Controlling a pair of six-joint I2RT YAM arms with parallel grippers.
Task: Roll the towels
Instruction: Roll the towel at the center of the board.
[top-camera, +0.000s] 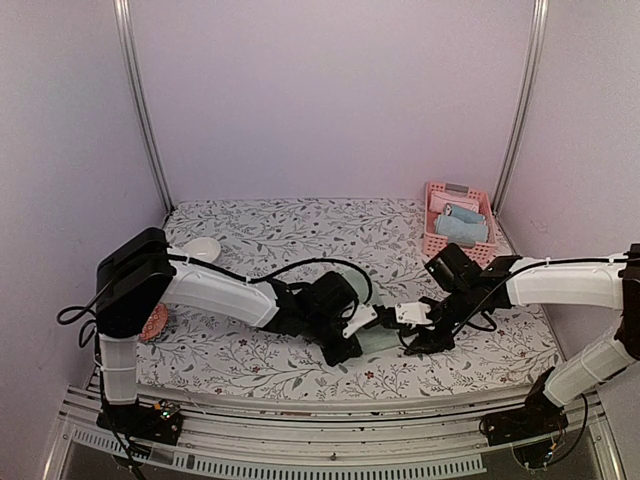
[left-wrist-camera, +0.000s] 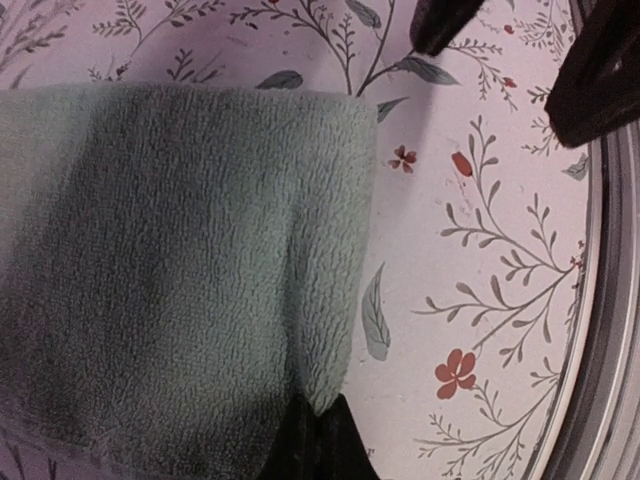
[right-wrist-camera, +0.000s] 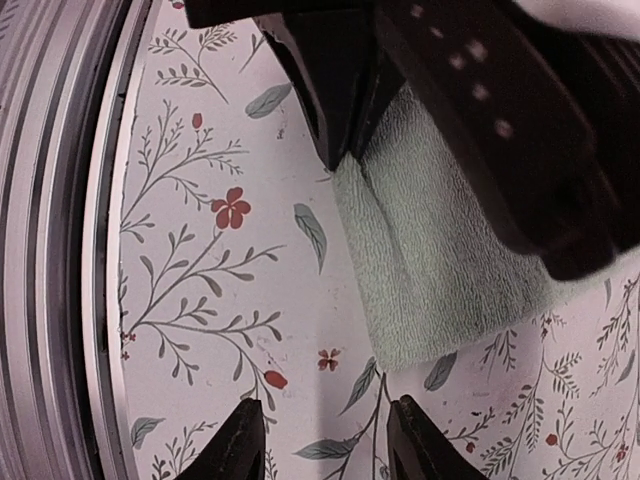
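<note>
The sage-green towel (top-camera: 381, 339) lies flat on the floral cloth near the front, between the two grippers. In the left wrist view it (left-wrist-camera: 180, 270) fills the left half; its panda patch is hidden. My left gripper (left-wrist-camera: 315, 435) is shut on the towel's near corner and also shows in the top view (top-camera: 348, 338). My right gripper (right-wrist-camera: 330, 445) is open and empty, just off the towel's (right-wrist-camera: 440, 270) other corner and not touching it; in the top view (top-camera: 414, 341) it is right of the towel. The light blue towel (top-camera: 463, 228) lies rolled in the pink basket.
The pink slatted basket (top-camera: 432, 213) stands at the back right. A white bowl (top-camera: 203, 250) sits at the left, and an orange item (top-camera: 155, 322) lies by the left arm. The table's metal front rail (right-wrist-camera: 60, 250) runs close beside both grippers.
</note>
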